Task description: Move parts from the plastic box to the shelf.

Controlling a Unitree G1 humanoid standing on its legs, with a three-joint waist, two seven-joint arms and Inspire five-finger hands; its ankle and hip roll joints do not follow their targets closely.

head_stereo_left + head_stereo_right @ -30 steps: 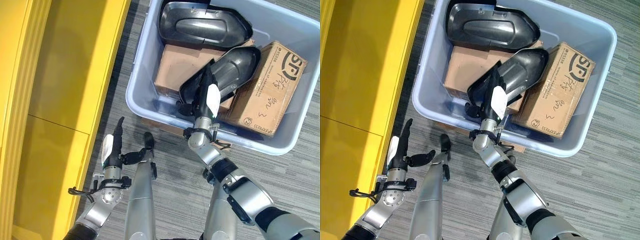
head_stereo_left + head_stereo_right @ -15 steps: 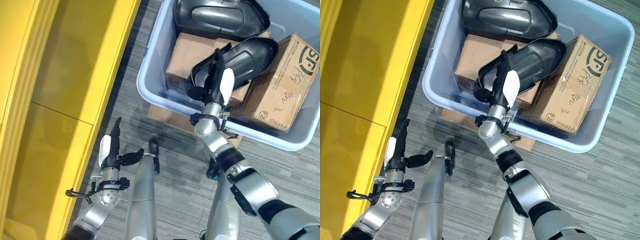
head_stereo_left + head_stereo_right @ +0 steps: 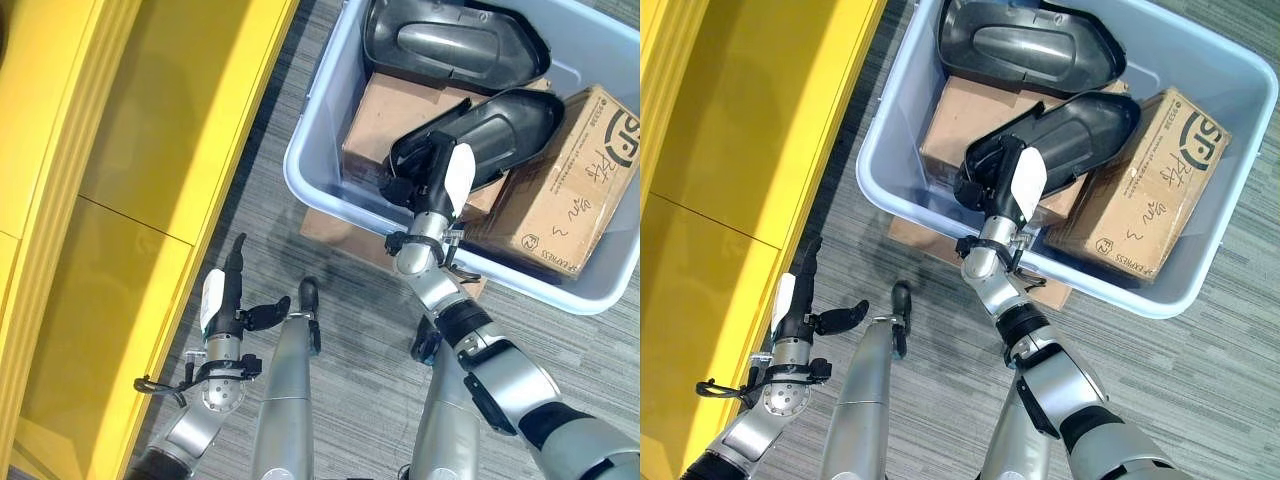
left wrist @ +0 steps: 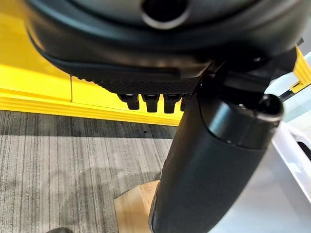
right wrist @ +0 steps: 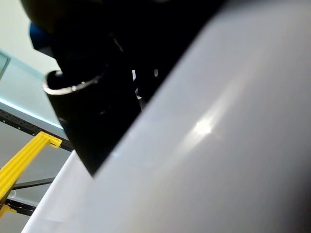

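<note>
Two glossy black moulded parts lie in the pale plastic box (image 3: 310, 180). The nearer part (image 3: 495, 130) is long, hollow and tapered, resting across cardboard boxes (image 3: 560, 200); the right hand (image 3: 432, 185) grips its near end. The left hand (image 3: 228, 300) hovers over carpet, fingers straight, beside the yellow shelf (image 3: 130, 170).

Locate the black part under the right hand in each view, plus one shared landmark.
Left eye view: black part, upper right, across the cardboard boxes.
Right eye view: black part, above centre.
Left wrist view: not seen.
Right wrist view: cannot tell.
Shared landmark: plastic box.
</note>
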